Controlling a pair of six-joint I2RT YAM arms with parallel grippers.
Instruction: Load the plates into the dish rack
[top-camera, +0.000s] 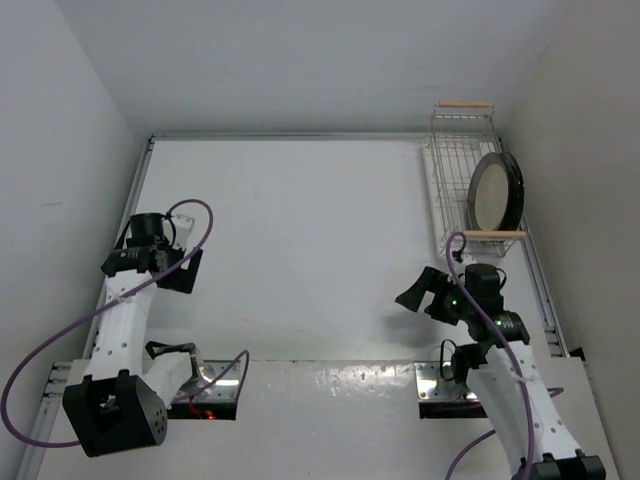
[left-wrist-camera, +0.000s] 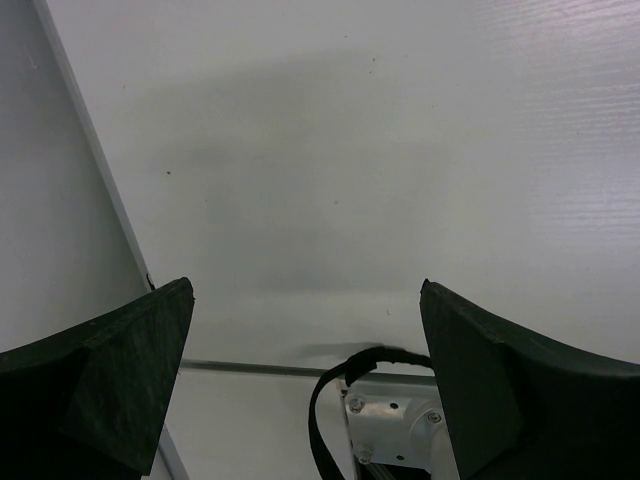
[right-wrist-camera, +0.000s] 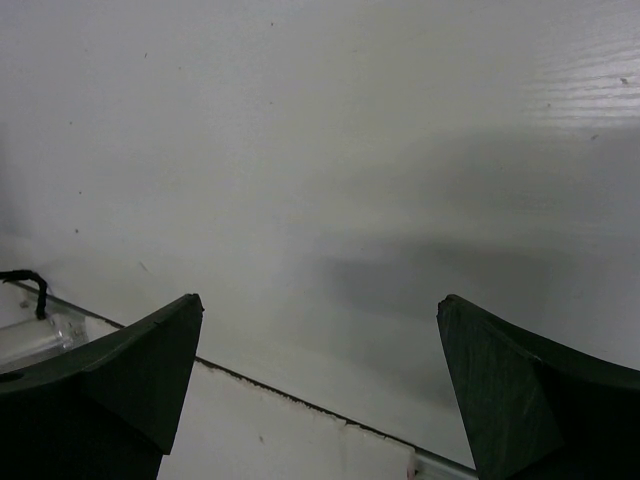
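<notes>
White counter (top-camera: 300, 200) runs between pale walls. At the near left, the left claw (left-wrist-camera: 305, 290) hangs released, jaws spread wide above the surface and grasping nothing. At the near right, the right claw (right-wrist-camera: 320, 300) is just as wide and unloaded. Far right, the dish rack (top-camera: 452, 170) sits by the wall. A plate (top-camera: 495, 192), cream with a dark rim, and a glossy black one stand on edge inside it.
</notes>
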